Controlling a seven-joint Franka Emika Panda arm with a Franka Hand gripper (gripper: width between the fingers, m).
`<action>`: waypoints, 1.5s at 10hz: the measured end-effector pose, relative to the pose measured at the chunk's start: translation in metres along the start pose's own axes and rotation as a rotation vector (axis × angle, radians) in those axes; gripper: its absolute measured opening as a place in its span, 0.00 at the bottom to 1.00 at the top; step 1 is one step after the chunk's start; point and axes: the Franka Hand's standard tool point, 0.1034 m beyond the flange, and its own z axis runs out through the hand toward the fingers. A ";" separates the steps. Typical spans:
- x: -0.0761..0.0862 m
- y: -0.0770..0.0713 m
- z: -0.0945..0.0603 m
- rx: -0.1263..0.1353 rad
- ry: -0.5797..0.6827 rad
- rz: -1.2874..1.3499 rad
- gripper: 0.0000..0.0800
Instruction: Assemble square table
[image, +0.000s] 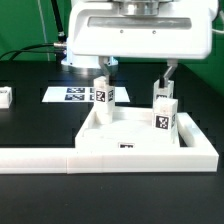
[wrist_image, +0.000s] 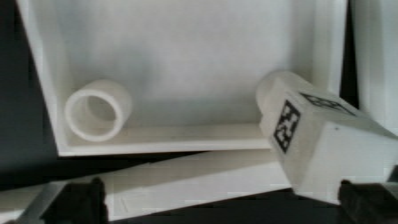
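The white square tabletop lies rim-up on the black table. One white tagged leg stands upright in its far corner on the exterior view's left. A second tagged leg stands at the tray's side on the exterior view's right. My gripper hangs just above the tray, open wide and holding nothing, with one finger right over the second leg. In the wrist view the tabletop shows a round white socket. The second leg stands beside one finger of the gripper.
A long white L-shaped rail lies against the tray's front edge and also shows in the wrist view. The marker board lies behind the tray. Another small white leg sits at the exterior view's far left.
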 end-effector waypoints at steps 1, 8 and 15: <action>0.000 0.012 -0.002 0.001 -0.001 -0.052 0.81; 0.006 0.056 0.000 -0.013 -0.005 -0.044 0.81; -0.023 0.172 0.007 -0.059 -0.041 -0.086 0.81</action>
